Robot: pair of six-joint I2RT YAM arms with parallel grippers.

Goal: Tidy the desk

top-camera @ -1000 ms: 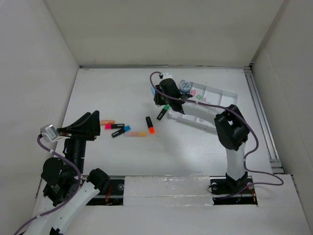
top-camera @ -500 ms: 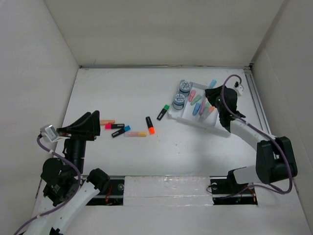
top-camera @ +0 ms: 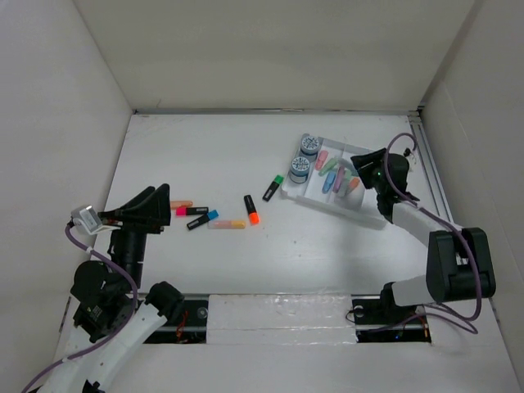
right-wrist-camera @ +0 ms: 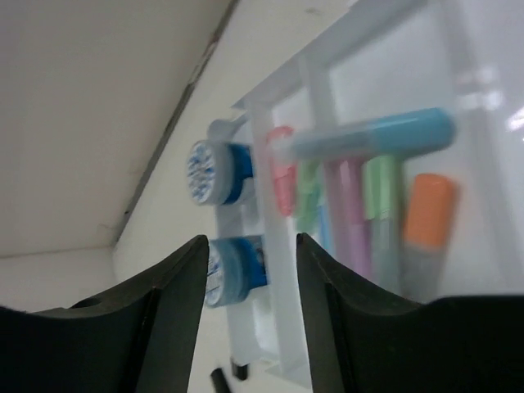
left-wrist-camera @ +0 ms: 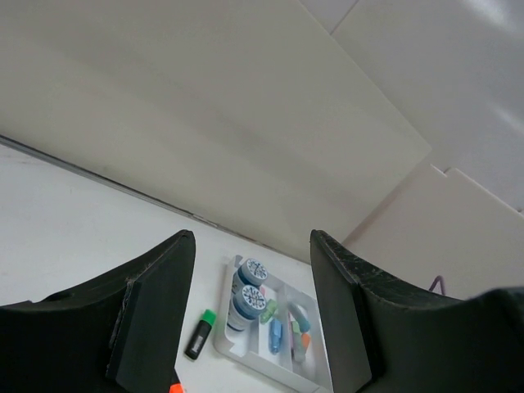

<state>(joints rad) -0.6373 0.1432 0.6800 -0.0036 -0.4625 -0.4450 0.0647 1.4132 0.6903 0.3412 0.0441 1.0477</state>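
Observation:
The desk (top-camera: pixel 221 155) is a white tabletop. Several highlighters lie on it: a green-capped one (top-camera: pixel 273 187) beside the tray, an orange-capped one (top-camera: pixel 250 208), and pink (top-camera: pixel 191 210), blue (top-camera: pixel 202 219), orange (top-camera: pixel 181 204) and pale (top-camera: pixel 227 224) ones to the left. My right gripper (top-camera: pixel 361 163) is open and empty, low over the right part of the white tray (top-camera: pixel 372 216); its view (right-wrist-camera: pixel 250 241) shows pastel markers (right-wrist-camera: pixel 368 139) and two blue rolls (right-wrist-camera: pixel 217 170). My left gripper (top-camera: pixel 155 205) is open and empty, raised over the desk's left side (left-wrist-camera: pixel 251 239).
The tray holds two blue-labelled rolls (top-camera: pixel 309 146) at its left end and several pastel markers (top-camera: pixel 332 176) in its slots. The left wrist view shows the tray (left-wrist-camera: pixel 223 344) and green highlighter (left-wrist-camera: pixel 201 334) far ahead. White walls bound the desk at the back, left and right.
My right arm swung from above the green highlighter at mid-desk over to the tray's right end. More pastel markers now show in the tray. My left gripper shifted only slightly.

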